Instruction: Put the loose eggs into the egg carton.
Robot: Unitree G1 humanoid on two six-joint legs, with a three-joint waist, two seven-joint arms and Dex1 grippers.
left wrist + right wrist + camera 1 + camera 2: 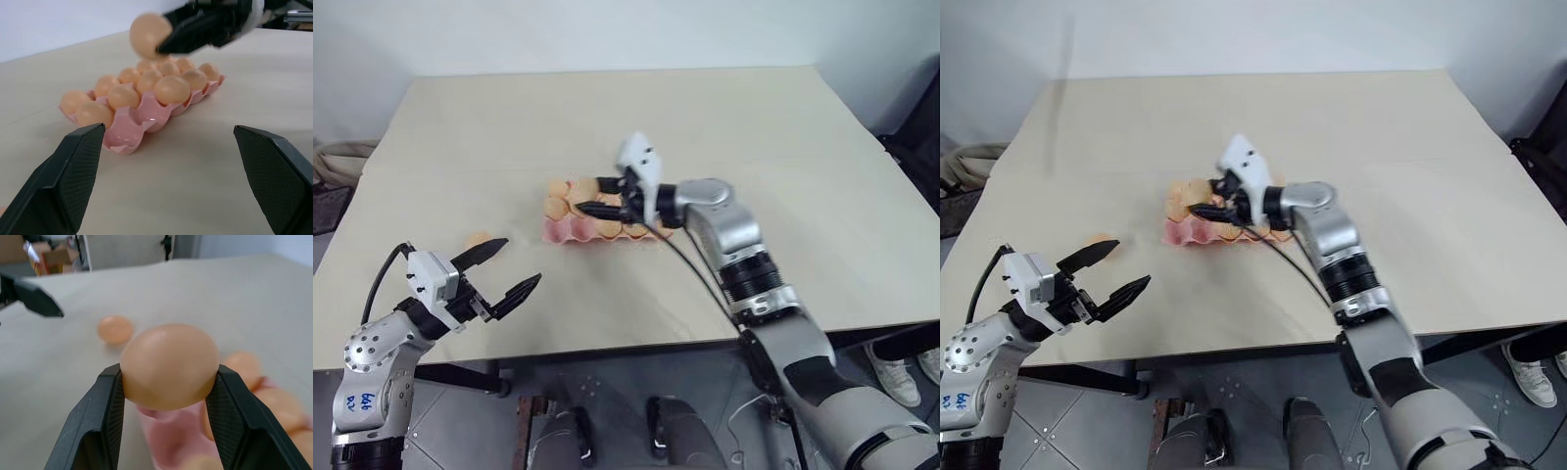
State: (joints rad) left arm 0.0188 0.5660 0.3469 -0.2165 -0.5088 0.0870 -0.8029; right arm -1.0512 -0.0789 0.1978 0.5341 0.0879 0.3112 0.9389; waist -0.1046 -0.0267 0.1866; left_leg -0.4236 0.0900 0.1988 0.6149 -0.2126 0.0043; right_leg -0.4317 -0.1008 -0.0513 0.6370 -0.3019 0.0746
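Right pincer point(168, 406) grips egg point(168, 364) above egg carton point(146, 117); thin hold, could drop, crack seated eggs. Left pincer point(501, 269) open, empty.

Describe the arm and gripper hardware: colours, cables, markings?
Both arms are silver-grey metal with black joint bands. Each gripper, left gripper and right gripper, has a white housing and two tapered black fingers with textured pads. Black cables trail from both wrists; blue handwriting marks the left forearm.
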